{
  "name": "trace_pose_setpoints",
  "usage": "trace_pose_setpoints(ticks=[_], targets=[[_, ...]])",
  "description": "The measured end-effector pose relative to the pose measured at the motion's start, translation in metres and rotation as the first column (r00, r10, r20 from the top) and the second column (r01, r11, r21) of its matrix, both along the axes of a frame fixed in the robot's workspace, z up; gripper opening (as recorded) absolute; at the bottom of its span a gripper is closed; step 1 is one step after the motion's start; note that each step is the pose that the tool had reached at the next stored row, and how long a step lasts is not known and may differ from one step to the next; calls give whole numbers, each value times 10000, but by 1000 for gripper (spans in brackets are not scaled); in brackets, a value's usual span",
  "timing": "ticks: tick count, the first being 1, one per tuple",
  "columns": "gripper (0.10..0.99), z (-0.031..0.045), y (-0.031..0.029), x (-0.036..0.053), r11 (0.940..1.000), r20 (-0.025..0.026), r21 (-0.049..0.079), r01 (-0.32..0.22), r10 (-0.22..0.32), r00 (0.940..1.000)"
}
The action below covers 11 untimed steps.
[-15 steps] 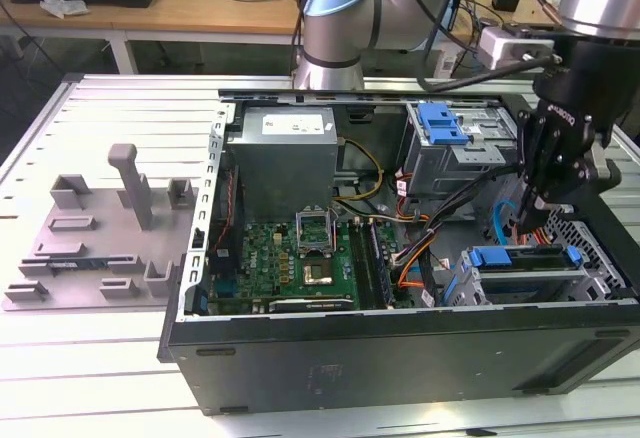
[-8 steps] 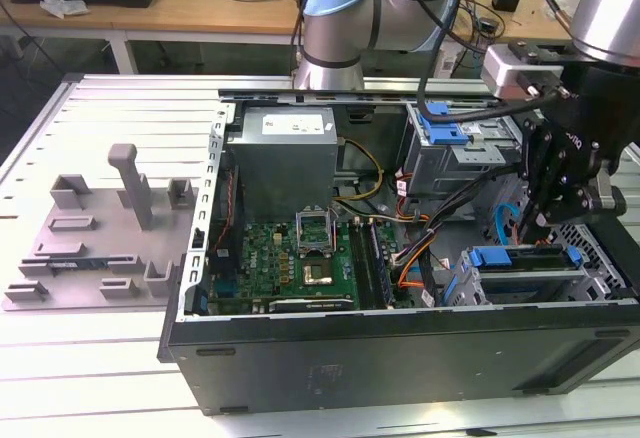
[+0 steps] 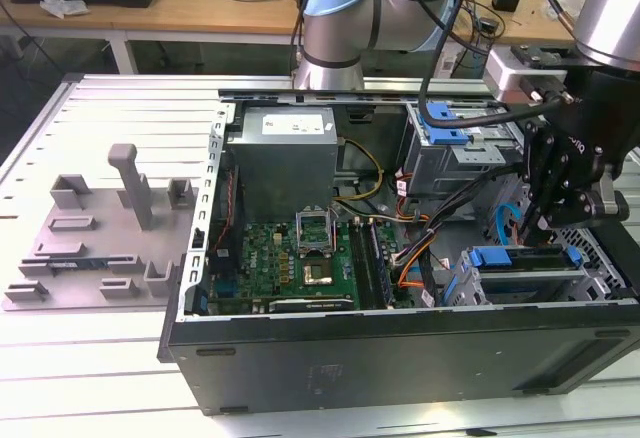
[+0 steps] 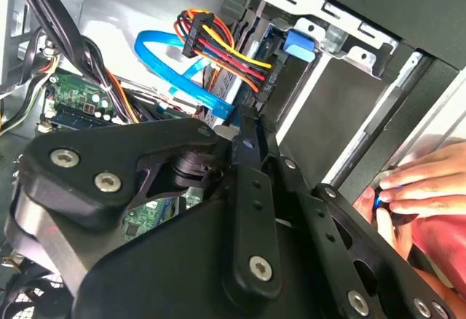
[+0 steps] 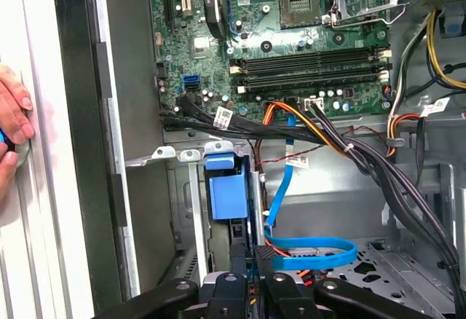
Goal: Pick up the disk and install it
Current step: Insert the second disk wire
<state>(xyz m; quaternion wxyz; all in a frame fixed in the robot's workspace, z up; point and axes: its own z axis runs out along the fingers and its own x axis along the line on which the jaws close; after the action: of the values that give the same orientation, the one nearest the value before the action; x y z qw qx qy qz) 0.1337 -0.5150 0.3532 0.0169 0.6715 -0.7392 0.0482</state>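
Landmark: open computer case (image 3: 400, 353), lying on its side on a slatted metal table (image 3: 90, 378).
Arm: the robot arm (image 3: 340, 18) reaches over the case from its far side; the black gripper (image 3: 545, 220) hangs over the drive bay (image 3: 520, 278) at the case's near corner, toward the exterior view's right.
Gripper state: in the first wrist view the gripper (image 5: 250, 257) has its fingers drawn close together, pinching the thin edge of the disk (image 5: 224, 197) at the blue bracket.
Disk position: the disk (image 3: 520, 258) stands on edge in the drive bay of the case, its blue bracket uppermost; how far it is seated cannot be told.
Disk in second wrist view: the blue bracket end (image 4: 300, 44) sits in the grey metal cage, beyond the fingertips.
Cables: a flat blue data cable (image 5: 309, 250) loops just beside the disk inside the case; a bundle of red, yellow, orange and black power wires (image 4: 218, 46) runs near the cage.
Motherboard: green board (image 3: 300, 258) on the case floor, between the drive bay and the case's wall on the exterior view's left; the socket is uncovered.
Second bay: another cage with a blue latch (image 3: 445, 123) at the far side of the case.
Fixture: grey plastic fixture (image 3: 95, 233) with upright posts, on the table outside the case, on the exterior view's left.
Person: a person's hands hold a small dark and blue object outside the case wall, next to the drive bay.
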Motion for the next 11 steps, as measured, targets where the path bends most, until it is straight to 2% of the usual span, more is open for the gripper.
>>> trace_pose_setpoints(ticks=[11], targets=[[161, -4, -10, 0, 10000, 0, 3, -39, 39, 10000]])
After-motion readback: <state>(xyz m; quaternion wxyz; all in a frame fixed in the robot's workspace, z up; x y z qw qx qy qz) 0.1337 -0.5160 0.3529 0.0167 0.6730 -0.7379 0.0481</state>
